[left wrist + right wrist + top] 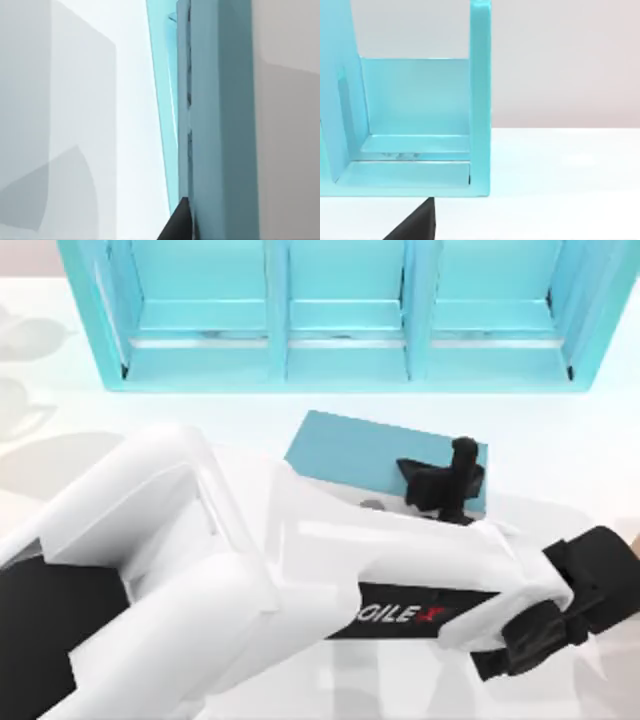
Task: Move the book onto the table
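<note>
The teal-blue book [360,455] lies flat-faced in front of the shelf's middle compartment, over the white table [560,440]. I cannot tell whether it rests on the surface. My left gripper [447,485] sits at the book's right end, shut on it. The left wrist view shows the book [220,125] edge-on and very close, with one black fingertip [179,222] pressed against its side. My left arm's white links cross the lower half of the top view. In the right wrist view a black fingertip [420,220] of my parked right gripper hangs above the table [560,170].
The light-blue compartmented shelf [340,360] stands along the back of the table, its three compartments holding nothing. Its right end compartment [420,100] faces the right wrist camera. White table stretches to the shelf's right and in front of it.
</note>
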Robot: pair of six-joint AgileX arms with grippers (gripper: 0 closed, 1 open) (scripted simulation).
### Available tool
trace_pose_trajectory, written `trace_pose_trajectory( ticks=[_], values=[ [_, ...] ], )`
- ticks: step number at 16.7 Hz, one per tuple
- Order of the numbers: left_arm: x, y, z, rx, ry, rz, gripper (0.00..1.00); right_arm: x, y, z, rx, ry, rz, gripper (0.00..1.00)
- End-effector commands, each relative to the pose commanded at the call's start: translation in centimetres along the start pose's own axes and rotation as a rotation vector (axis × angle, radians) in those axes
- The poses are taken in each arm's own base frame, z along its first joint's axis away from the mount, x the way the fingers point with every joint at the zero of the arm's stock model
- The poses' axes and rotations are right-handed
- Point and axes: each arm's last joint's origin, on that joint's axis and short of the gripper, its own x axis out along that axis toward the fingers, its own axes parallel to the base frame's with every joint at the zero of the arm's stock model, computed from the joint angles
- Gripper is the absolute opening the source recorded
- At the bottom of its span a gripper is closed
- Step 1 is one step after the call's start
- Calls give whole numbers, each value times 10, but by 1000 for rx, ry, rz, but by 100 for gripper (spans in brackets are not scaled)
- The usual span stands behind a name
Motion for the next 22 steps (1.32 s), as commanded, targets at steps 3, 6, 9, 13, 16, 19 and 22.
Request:
trace_pose_trajectory(
  ticks=[3,6,9,13,16,19,22],
  values=[
    [-35,0,-8,-99,57,-41,0,0,0,0,0,0,0,100],
    [-50,0,-10,-142,84,-57,0,0,0,0,0,0,0,100],
    [-50,0,-10,-142,84,-57,0,0,0,0,0,0,0,100],
    [-50,0,-10,-143,83,-54,0,0,0,0,0,0,0,100],
    [-53,1,-10,-143,84,-56,0,0,0,0,0,0,0,100],
    [-55,1,-9,-142,84,-57,0,0,0,0,0,0,0,100],
    [-52,2,-9,-139,81,-53,0,0,0,0,0,0,0,100]
  ],
)
